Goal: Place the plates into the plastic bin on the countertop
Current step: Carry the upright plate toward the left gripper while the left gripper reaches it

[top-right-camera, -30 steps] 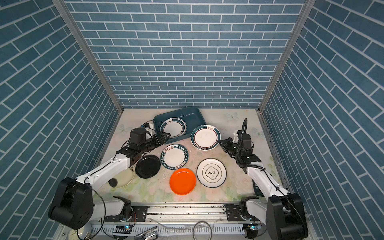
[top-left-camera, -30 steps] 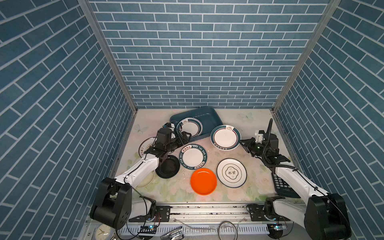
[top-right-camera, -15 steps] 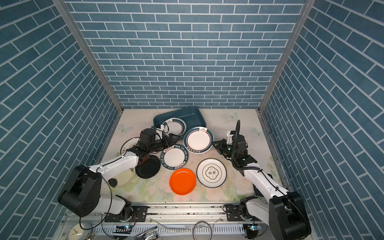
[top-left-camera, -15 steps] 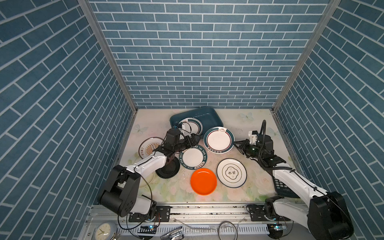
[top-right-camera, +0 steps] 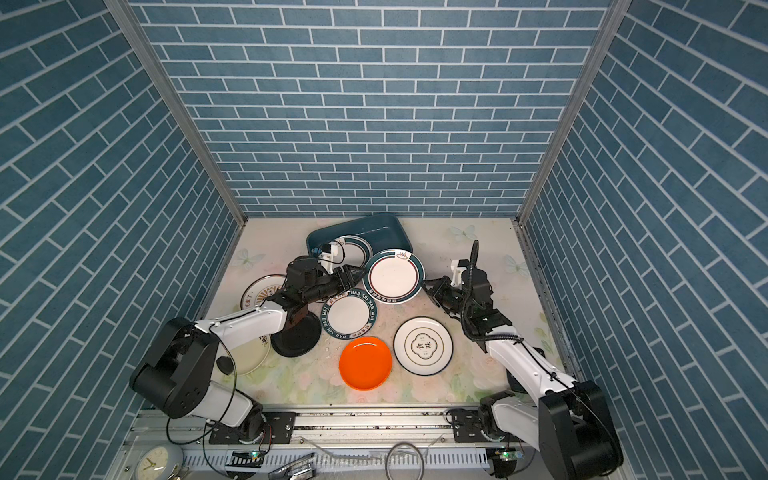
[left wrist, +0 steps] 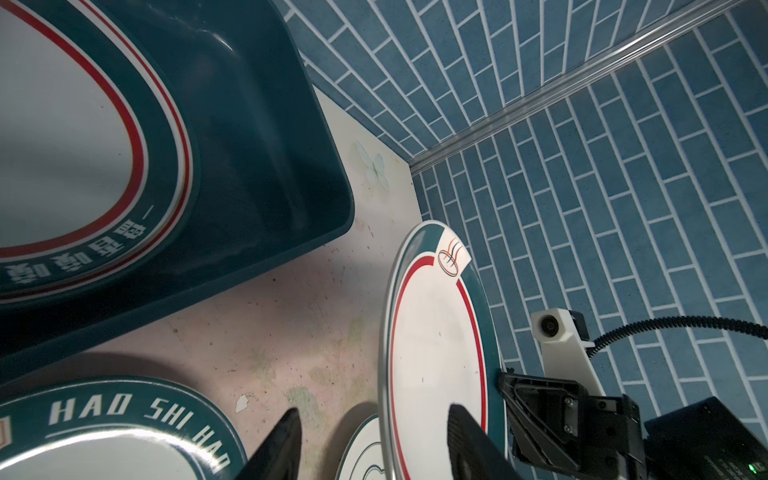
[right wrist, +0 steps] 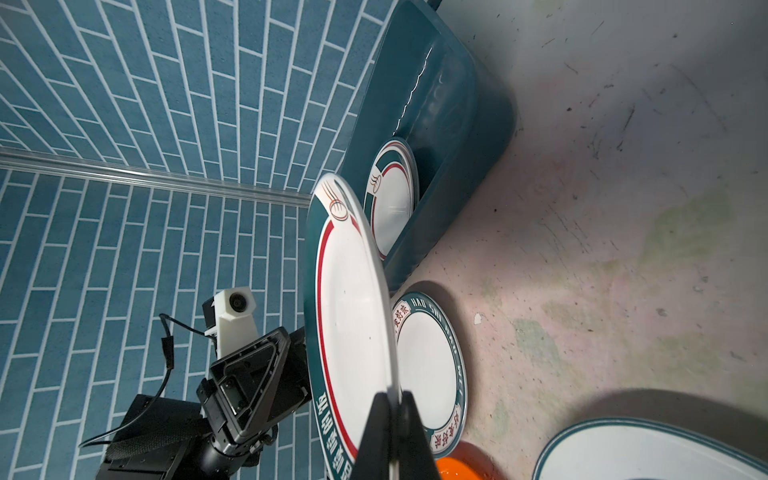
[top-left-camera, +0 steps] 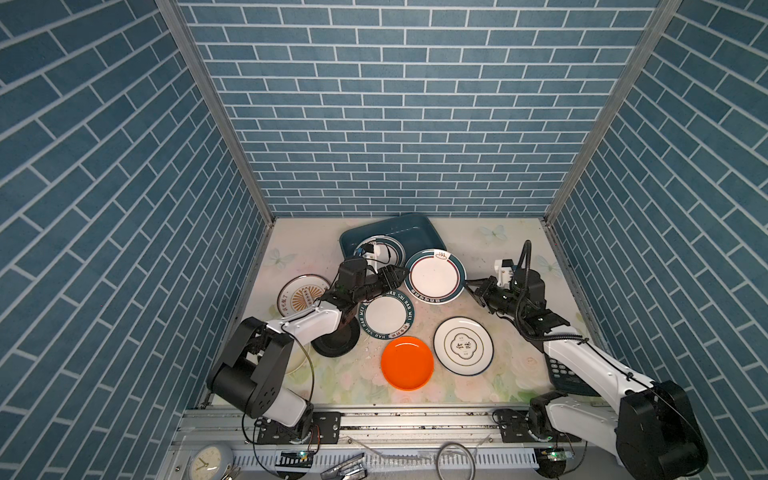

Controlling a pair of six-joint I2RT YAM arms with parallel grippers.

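Leftward toward the plastic bin (top-left-camera: 415,226) is where the red-ringed plate (top-left-camera: 435,277) has moved in the past second, and the left claw (top-left-camera: 399,276) has swung over to its free edge. In both top views the plate sits between the two claws, just beside the bin's near corner and outside it.

The top views do not settle either grip. The right wrist view shows the right claw (right wrist: 392,401) pinched tight on the rim, with the plate (right wrist: 349,311) raised off the counter (right wrist: 582,249) above the lettered plate (right wrist: 428,357). The left wrist view shows the left claw (left wrist: 374,409) about half open, straddling the rim with clear space beside one finger (left wrist: 286,436). Another teal-rimmed plate (left wrist: 62,145) lies inside the bin (left wrist: 270,145).
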